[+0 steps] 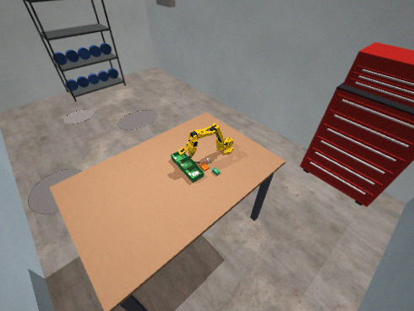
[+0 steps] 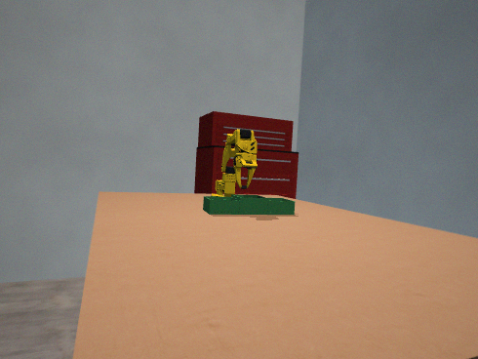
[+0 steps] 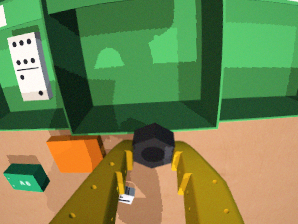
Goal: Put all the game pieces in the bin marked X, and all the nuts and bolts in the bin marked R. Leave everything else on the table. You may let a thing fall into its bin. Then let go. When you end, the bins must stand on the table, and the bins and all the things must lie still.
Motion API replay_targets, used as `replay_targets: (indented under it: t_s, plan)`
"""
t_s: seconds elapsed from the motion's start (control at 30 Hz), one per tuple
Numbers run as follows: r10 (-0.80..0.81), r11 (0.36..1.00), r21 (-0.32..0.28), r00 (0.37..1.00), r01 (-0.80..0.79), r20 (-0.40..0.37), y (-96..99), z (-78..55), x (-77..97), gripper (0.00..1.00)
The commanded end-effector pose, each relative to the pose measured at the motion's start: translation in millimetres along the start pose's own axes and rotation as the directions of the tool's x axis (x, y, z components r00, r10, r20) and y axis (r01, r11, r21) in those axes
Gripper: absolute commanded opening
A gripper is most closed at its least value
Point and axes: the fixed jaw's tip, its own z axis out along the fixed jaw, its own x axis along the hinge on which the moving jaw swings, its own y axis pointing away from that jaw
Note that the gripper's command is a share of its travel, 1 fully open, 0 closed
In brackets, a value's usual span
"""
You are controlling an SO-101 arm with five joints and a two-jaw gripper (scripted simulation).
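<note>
My gripper (image 1: 190,155) (image 2: 245,187) (image 3: 153,158) is shut on a black hex nut (image 3: 153,142), held at the fingertips above the table-side wall of the green bins (image 1: 183,164) (image 2: 251,206) (image 3: 145,124). The bins stand in a joined row of three. In the wrist view the middle one shows no thing in its visible part. A white domino (image 3: 30,65) lies in the left one, with part of another white piece at the view's edge. A dark bolt (image 1: 198,162) seems to lie beside the bins; the wrist view does not show it. I cannot read the bin marks.
An orange block (image 1: 204,167) (image 3: 75,155) lies close to the bins. A small green block (image 1: 216,171) (image 3: 25,177) with pale marks lies farther out. A small white and grey thing (image 1: 208,160) (image 3: 127,195) shows beside the left finger in the wrist view.
</note>
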Motion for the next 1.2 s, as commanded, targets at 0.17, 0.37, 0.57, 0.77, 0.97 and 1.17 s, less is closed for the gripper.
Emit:
replay_targets:
  t_s: [0.17, 0.37, 0.57, 0.77, 0.97, 1.17]
  plan:
    - [-0.033, 0.999, -0.006, 0.997, 0.033, 0.074, 5.3, -8.8, -17.8, 0.00]
    - [-0.046, 0.999, -0.006, 0.994, 0.047, 0.095, 7.0, -6.9, -26.4, 0.00]
    - [-0.050, 0.999, -0.006, 0.994, 0.051, 0.101, 7.5, -6.2, -29.0, 0.00]
    - [-0.051, 0.999, -0.006, 0.993, 0.052, 0.102, 7.6, -6.1, -29.4, 0.00]
    - [-0.051, 0.999, -0.006, 0.993, 0.052, 0.102, 7.6, -6.1, -29.4, 0.00]
    - [-0.051, 0.999, -0.006, 0.993, 0.052, 0.102, 7.6, -6.1, -29.4, 0.00]
